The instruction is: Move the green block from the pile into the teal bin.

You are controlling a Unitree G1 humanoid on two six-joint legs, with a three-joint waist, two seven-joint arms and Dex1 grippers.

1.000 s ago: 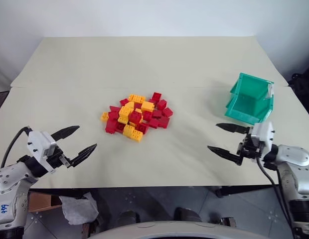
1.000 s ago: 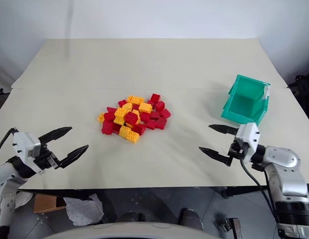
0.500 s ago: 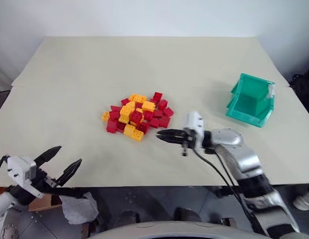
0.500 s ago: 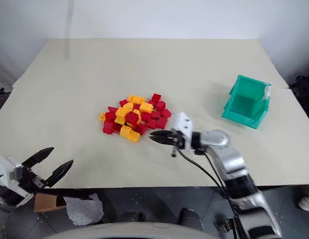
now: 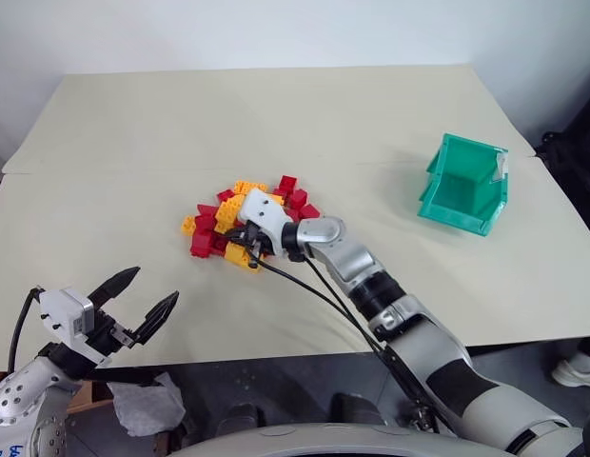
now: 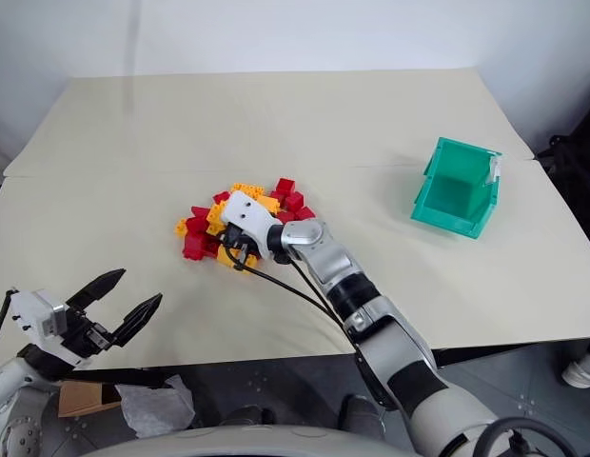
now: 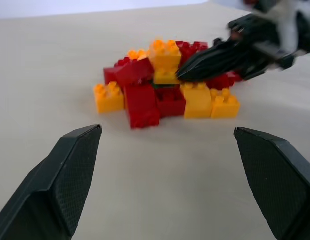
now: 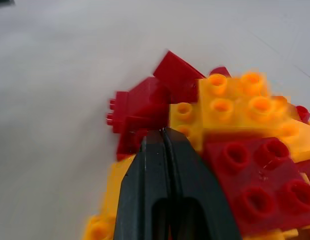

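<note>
Right gripper [image 5: 240, 235]: fingers pressed together, grasping nothing, tips poked into the pile [image 5: 219, 221] from its bin side.
Left gripper [image 5: 135, 298]: spread wide, empty, well short of the pile.
Left wrist view: green block [image 7: 164, 85] a dark sliver among bricks, just beside the right fingertips.
Right wrist view: green block hidden.
Teal bin [image 5: 485, 203]: far right, well apart.
Nearer arm: right.

Head pair looking forward and down over the beige table [image 5: 390, 105], loose heap of red and yellow studded plastic bricks [image 5: 240, 217] mid-frame in both; left wrist view low and level toward that heap [image 7: 165, 85]; right wrist view pressed close against it [image 8: 230, 135].
</note>
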